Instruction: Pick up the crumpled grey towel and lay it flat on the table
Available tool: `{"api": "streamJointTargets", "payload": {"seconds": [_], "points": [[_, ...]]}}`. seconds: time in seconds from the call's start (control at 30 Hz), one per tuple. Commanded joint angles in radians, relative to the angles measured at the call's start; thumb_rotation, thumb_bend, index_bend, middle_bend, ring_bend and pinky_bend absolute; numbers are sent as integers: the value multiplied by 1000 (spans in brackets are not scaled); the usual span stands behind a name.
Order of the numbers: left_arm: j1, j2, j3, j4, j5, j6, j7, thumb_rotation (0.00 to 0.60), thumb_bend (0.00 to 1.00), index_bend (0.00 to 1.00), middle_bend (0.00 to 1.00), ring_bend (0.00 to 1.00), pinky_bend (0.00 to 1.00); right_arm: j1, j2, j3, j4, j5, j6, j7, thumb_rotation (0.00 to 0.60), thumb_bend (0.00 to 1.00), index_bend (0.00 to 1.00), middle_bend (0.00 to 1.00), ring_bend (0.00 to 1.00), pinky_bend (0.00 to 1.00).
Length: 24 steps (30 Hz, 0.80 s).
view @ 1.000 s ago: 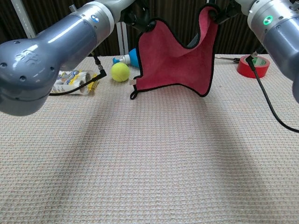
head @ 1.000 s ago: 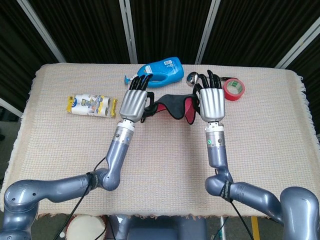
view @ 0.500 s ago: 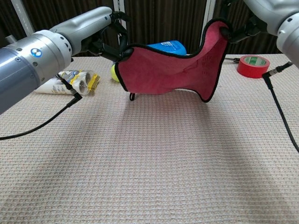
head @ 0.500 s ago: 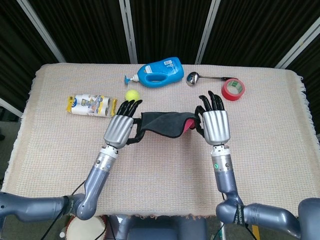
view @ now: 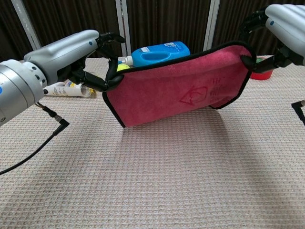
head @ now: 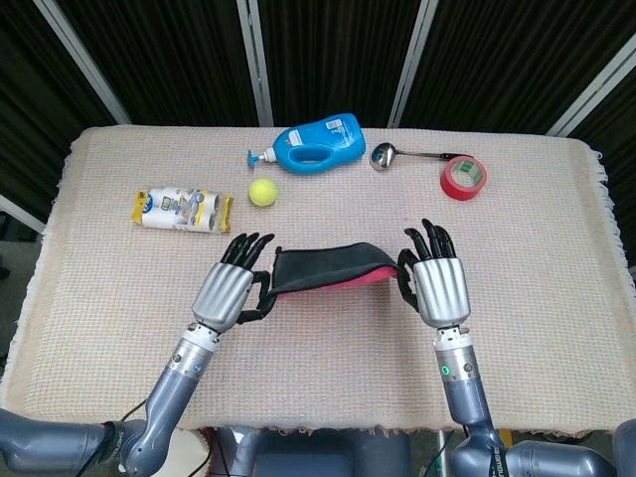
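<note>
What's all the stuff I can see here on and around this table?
towel: one, grey on one side and red on the other, held stretched above the table between the two hands
detergent bottle: one, blue, far edge, lying on its side
tennis ball: one, yellow-green, near the bottle
spoon: one, metal, far edge
tape roll: one, red, far right
packet: one, white and yellow, left side
table cover: one, beige, woven
left hand: grips the towel's left corner
right hand: grips its right corner

A table (head: 556, 238) is covered by a beige woven cloth (head: 129, 288); dark curtains (head: 169, 60) crossed by pale bars (head: 256, 60) are seen behind
</note>
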Motion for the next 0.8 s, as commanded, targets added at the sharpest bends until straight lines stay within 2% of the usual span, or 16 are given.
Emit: {"api": "streamJointTargets", "payload": {"seconds": [0.03, 0.8], "points": [[20, -1, 23, -12, 25, 10, 1, 600, 410, 703, 52, 0, 0, -28, 1, -28, -8, -30, 12, 11, 600, 583, 626, 260, 116, 164], [117, -14, 94, -49, 121, 20, 25, 600, 410, 706, 56, 0, 0, -138, -9, -132, -27, -176, 8, 17, 600, 584, 625, 261, 116, 164]]}}
